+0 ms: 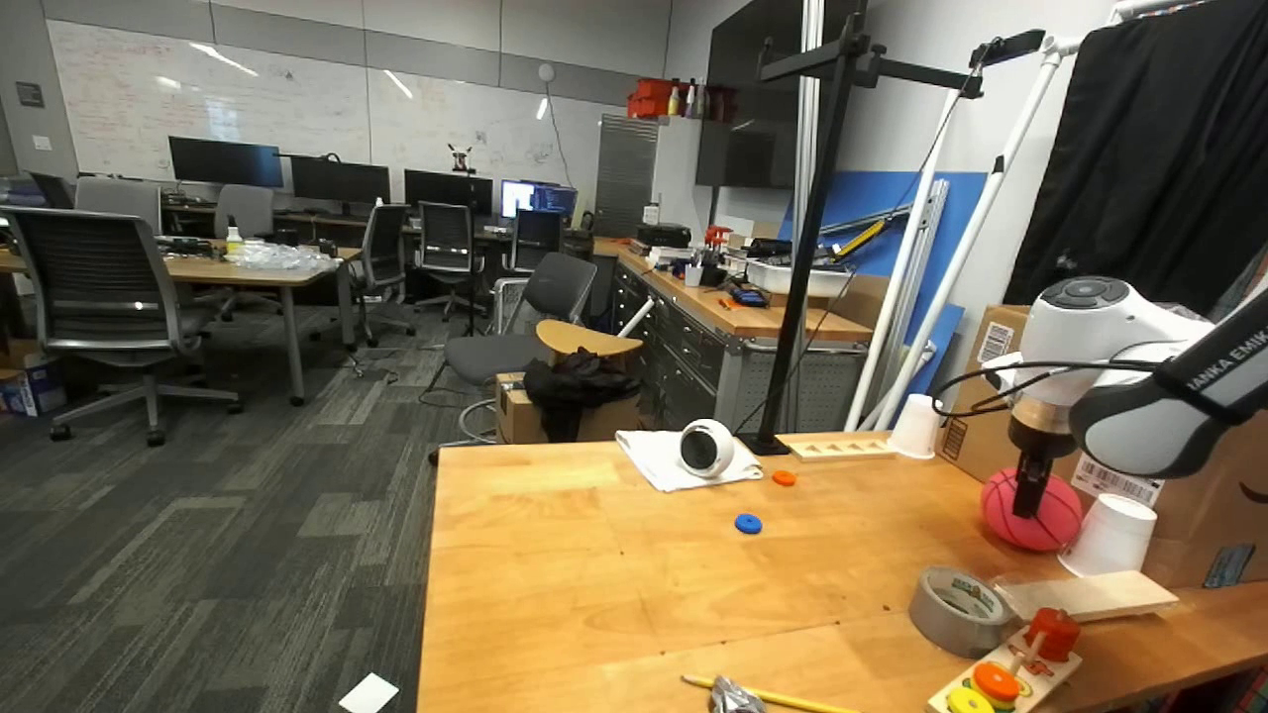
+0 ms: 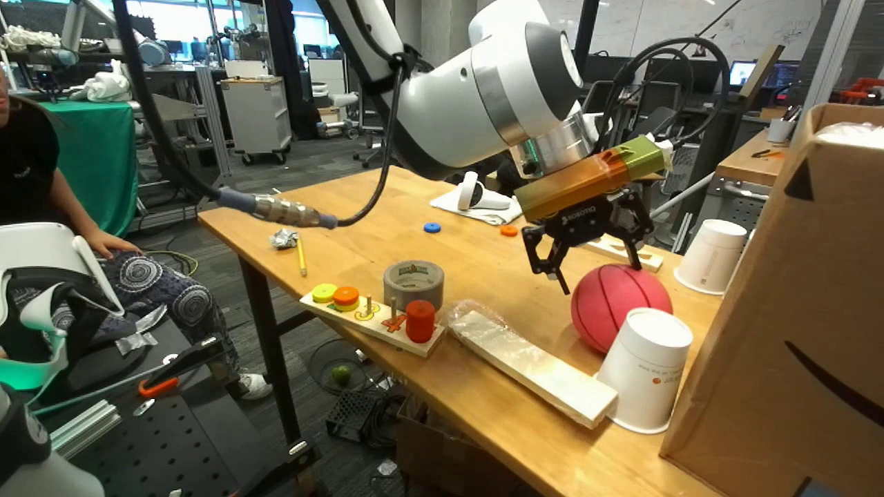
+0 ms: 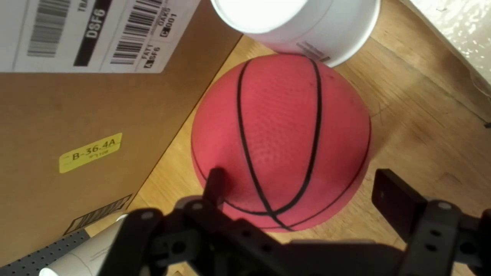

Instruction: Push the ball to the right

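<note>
Hand (image 2: 600,275), jaws wide apart, gripping nothing, at rubber basketball (image 2: 615,307) on bench (image 2: 359,235), just beside nearer upturned paper cup (image 2: 646,373); rightward push should be low, slow and centred, lest it topple the cup.

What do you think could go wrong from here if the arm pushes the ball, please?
The upside-down white cup stands right beside the ball, so a push that way could tip it over. In the wrist view only one fingertip of the open tool overlaps the ball, so a push might send it rolling askew. The ball could also jam against the cardboard box close by.
</note>
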### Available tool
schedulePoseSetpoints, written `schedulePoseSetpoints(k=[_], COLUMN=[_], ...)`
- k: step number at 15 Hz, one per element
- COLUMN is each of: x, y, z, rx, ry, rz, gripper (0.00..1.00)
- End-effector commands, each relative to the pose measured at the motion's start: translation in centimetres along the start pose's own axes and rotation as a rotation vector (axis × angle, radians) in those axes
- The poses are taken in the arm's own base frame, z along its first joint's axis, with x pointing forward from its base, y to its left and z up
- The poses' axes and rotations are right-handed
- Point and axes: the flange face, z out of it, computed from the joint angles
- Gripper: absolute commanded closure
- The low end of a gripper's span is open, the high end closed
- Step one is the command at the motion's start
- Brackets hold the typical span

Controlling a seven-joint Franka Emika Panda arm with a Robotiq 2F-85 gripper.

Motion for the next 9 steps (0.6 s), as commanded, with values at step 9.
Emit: schedulePoseSetpoints(k=[9], x=[3.1], y=[3.9], z=[-4.3], rx=[-0.508], ry=[0.088], rz=[-0.219], gripper=[0.0])
